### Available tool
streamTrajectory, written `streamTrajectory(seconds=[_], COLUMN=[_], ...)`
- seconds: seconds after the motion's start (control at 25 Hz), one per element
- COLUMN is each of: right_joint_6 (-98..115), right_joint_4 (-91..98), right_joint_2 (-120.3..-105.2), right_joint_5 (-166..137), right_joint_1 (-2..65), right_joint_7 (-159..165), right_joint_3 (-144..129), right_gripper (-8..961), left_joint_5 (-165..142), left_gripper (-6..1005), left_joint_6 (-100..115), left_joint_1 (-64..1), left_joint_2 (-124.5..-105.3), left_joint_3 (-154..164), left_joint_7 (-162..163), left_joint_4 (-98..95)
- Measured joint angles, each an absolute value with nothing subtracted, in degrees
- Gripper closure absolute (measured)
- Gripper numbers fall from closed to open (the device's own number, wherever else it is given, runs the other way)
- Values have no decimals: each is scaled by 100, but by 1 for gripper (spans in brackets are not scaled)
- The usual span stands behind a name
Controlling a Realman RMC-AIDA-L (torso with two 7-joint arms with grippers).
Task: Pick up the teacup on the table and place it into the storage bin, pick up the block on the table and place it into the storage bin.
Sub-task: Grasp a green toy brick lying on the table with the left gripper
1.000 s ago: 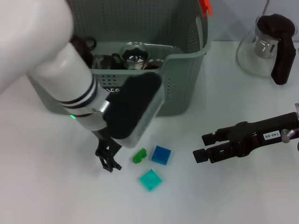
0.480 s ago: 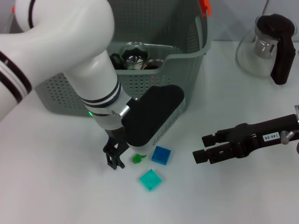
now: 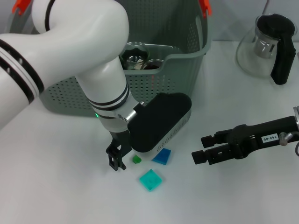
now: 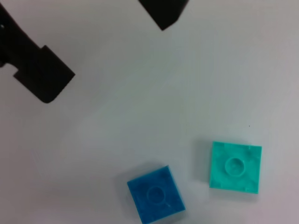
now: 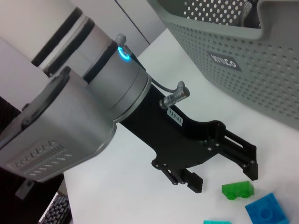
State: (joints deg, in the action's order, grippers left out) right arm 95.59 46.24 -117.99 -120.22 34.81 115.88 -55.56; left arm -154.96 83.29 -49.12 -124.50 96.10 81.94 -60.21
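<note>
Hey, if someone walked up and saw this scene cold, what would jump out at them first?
The big white left arm fills the head view, its left claw open and lowered to the table beside a small green block, with a blue block and a teal block close by. Behind it stands the grey-green storage bin already holding glassware. The right claw hovers open at the right, and a glass teapot sits at the far right.

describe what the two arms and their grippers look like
The left arm is glossy white with black bands, a green light ring and a black-faced grey wrist box; its left gripper is black. The right gripper is black too, with a small white number label.
</note>
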Motion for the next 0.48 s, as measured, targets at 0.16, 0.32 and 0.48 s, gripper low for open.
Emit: streamTrajectory(seconds=[0.16,0.32,0.48], right_joint_6=[9520,9515,9508], right_joint_4=[4623,4623,4622], right_joint_2=[-11799,-11797,-11795], right_joint_5=[-12022,-12022,-12023], right_joint_1=[3480,3480,3480], right_joint_7=[11581,11571,11566], right_joint_3=[-5554,-5554,-5554], right_gripper=[38,38,38], left_joint_5=[-15477,-15469,-15468], left_gripper=[88,90,152], left_joint_6=[8253,8125,8045], left_joint_1=[-4990,-5023,-5029], left_joint_2=[-12455,-12462,-12463], left_joint_3=[9632,9640,9642], left_joint_7=[8193,8194,8194], left_joint_4=[-5837,-5728,-5694])
